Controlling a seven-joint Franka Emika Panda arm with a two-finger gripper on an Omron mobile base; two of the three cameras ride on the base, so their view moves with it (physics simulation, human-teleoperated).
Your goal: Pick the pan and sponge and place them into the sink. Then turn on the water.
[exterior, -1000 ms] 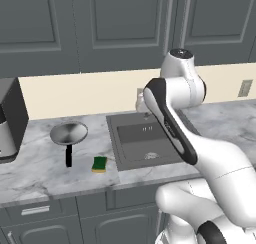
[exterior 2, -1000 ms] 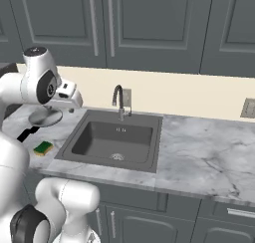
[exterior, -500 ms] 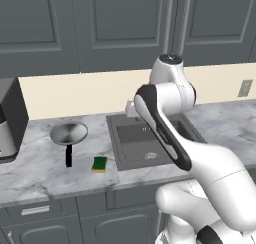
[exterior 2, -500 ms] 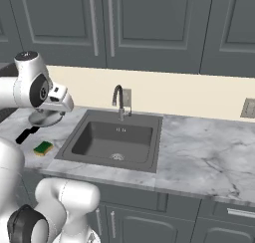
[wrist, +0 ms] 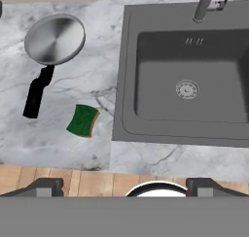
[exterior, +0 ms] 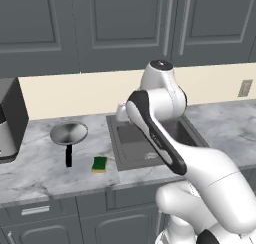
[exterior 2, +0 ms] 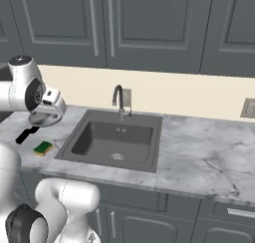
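From the left base view, the pan [exterior: 69, 133] sits on the marble counter [exterior: 30, 168] left of the sink [exterior: 131, 147], its black handle pointing toward the front edge, and the sponge [exterior: 99, 164] lies just right of that handle, near the sink's left rim. A dark appliance [exterior: 11, 120] stands at the far left, and the white arm rises in front of the basin, covering much of it. Over to the right base view: the sink [exterior 2: 112, 142] is fully open to us, round drain in its floor, the dark gooseneck faucet [exterior 2: 118, 100] at its rear with nothing running from the spout. The sponge [exterior 2: 43, 148] rests beside the left rim, and the arm's hand hangs above the counter there, hiding part of the pan. Now the hand view, looking straight down: pan [wrist: 55, 39] apart from the sponge [wrist: 82, 120], sponge just off the sink [wrist: 127, 76] edge, faucet [wrist: 203, 6] at the top. The gripper [wrist: 124, 186] has its fingers spread wide at the bottom corners, jaws released, holding nothing.
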